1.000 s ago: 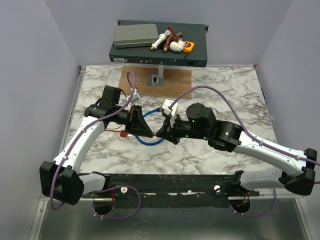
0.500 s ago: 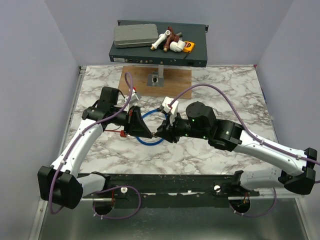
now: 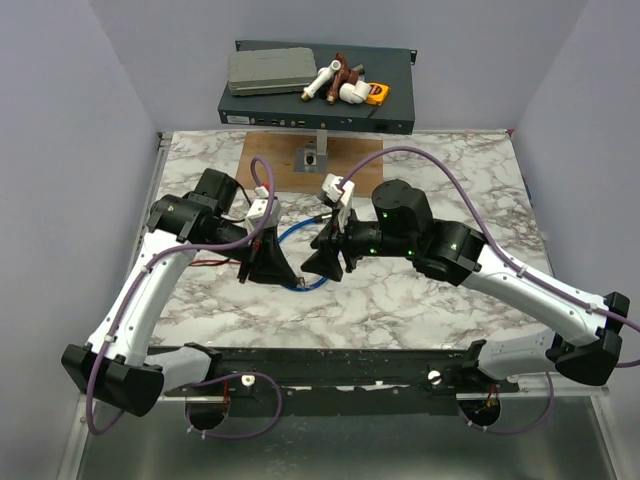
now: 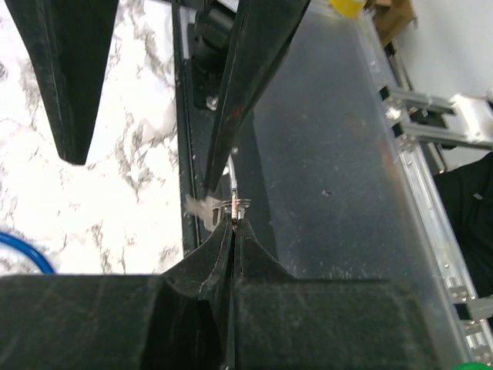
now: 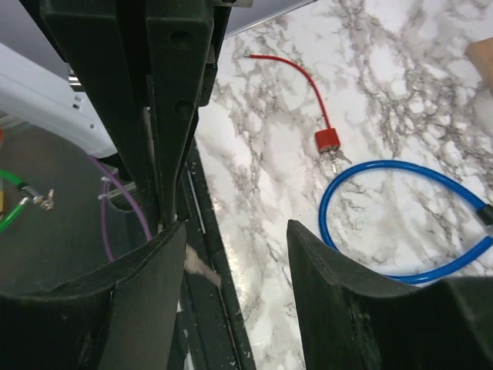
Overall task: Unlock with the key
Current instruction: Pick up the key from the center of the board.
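Silver and very small, the key (image 4: 233, 202) shows in my left wrist view as a thin bright sliver with a notched little crossbar, dwarfed by the black fingers around it. My left hand (image 4: 233, 222) is pressed together on it, tips meeting, with only that sliver sticking out past them. The two matte black, wedge-shaped fingers of my right hand (image 4: 142, 169) hang opposite, spread apart. One slanting finger ends just beside the key, and I cannot tell whether it touches. Below lie the white, grey-veined marble surface (image 4: 31, 223) and a curve of glossy blue cable (image 4: 19, 253).

From my right wrist, that hand's fingers stand wide with nothing between them. My left hand rises as a dark upright slab by one finger, and the key is hidden there. On the marble, well apart from both hands, a thin red strap (image 5: 304, 77) ends in a small red tab (image 5: 327, 140). A tiny silvery bit (image 5: 335, 161) sits at the tab, too small to name, just beside the cable loop.

From above, both hands point at each other, tips close, over the cable. The key is a small silvery bit at my left hand's fingertips.
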{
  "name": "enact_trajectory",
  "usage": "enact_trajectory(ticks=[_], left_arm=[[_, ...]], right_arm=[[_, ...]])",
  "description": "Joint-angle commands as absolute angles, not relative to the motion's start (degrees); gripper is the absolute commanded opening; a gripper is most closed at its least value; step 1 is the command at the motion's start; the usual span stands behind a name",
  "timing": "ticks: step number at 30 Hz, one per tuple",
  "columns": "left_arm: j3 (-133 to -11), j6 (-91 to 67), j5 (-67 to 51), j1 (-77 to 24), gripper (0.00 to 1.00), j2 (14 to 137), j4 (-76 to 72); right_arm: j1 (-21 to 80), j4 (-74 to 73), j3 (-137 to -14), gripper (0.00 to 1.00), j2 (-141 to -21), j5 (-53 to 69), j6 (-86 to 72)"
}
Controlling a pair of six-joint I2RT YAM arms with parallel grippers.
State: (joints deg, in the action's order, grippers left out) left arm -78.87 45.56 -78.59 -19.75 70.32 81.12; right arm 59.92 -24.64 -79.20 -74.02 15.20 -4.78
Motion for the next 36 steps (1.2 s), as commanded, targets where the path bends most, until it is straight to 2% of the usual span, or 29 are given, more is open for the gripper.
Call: enact_trajectory(ticks=[1,15,20,23,26,29,32,36], left_arm=[[-76.1,42.6,-71.3,-21.1,0.00,63.9,76.0],[-74.1,33.6,-67.4,-22.5,0.00,60.2,67.8],[-74.1,32.5,-67.6,-22.5,0.00,60.4,66.7],[-74.1,32.5,-67.8,-22.5,0.00,60.5,66.6],[-73.7,32.6,-68.2,-22.5,0.00,60.3,66.7],[-73.3,32.8,-68.4,-22.5,0.00,60.2,66.7],[-73.3,33.1,-68.5,-22.5,0.00,60.3,67.0],[-73.4,33.2,-68.6,-22.5,0.00,60.4,67.1]], right_arm=[[59.6,-25.8,-79.5,0.58,-73.5,25.3,-6.3],[59.5,-21.4,-76.4,0.56,-74.9,30.8,-9.6],[59.6,-18.2,-74.6,0.50,-75.3,29.8,-11.6],[59.6,-17.4,-73.8,0.40,-75.5,29.4,-12.1],[59.5,-16.1,-72.8,0.21,-74.7,28.6,-12.4],[59.5,-14.9,-72.0,0.08,-74.1,28.0,-12.4],[59.5,-14.4,-71.3,0.07,-73.9,27.1,-12.6],[59.6,-13.9,-70.7,0.20,-73.3,26.4,-12.2]])
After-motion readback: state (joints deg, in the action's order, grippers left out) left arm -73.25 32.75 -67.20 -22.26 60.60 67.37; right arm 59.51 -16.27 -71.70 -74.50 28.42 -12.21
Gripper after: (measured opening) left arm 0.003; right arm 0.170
